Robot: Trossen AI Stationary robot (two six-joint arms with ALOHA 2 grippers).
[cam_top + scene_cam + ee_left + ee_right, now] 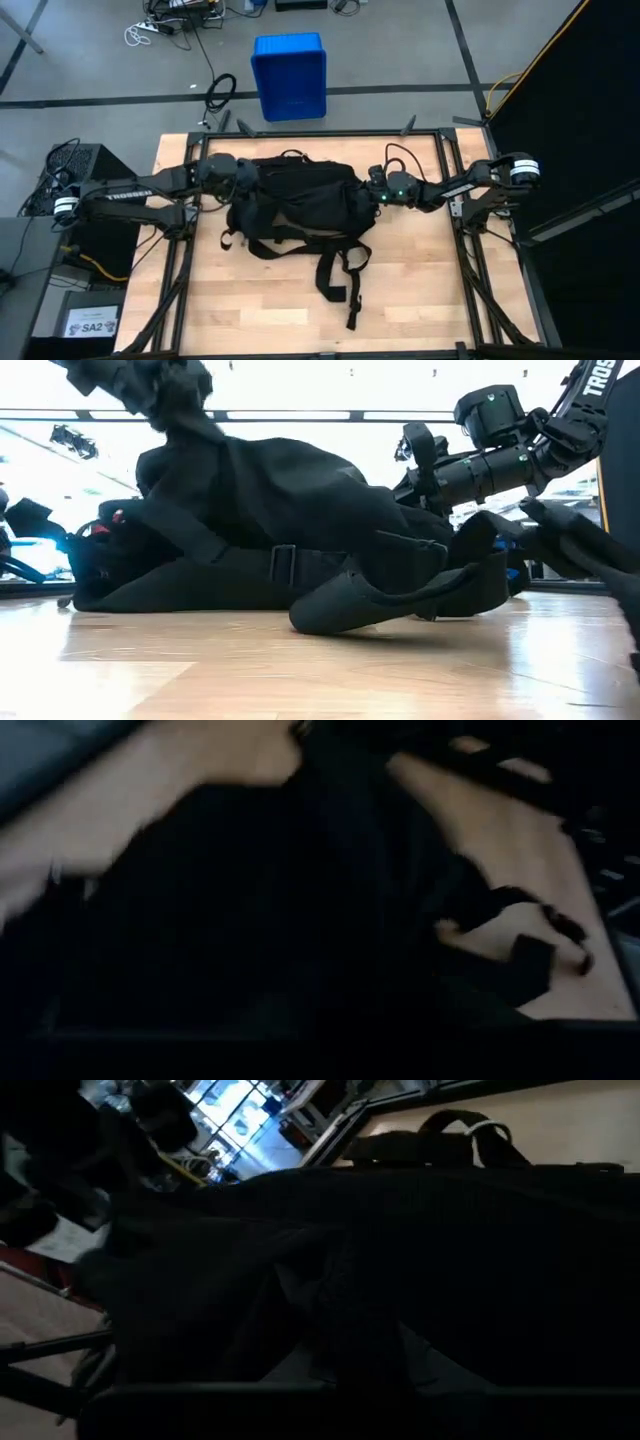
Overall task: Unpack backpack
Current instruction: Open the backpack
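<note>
Because the backpack (300,200) lies flat on its side across the middle of the desk (420,290), straps trailing toward the bottom centre of the high view, I have an arm at each end so the soft fabric cannot slide. My right hand (372,190) sits at the bag's right edge, fingers shut; whether they pinch fabric I cannot tell, since the right wrist view shows mostly dark cloth pressed close. I judge it is there to anchor that end. My left hand (243,180) is at the bag's left end, near the top of the pack; I cannot tell how wide it stands, as the left wrist view is blurred. Nothing has come out of the bag yet. Beyond the desk, at the high view's top centre, a blue crate (289,73) waits on the floor, probably for the contents.
</note>
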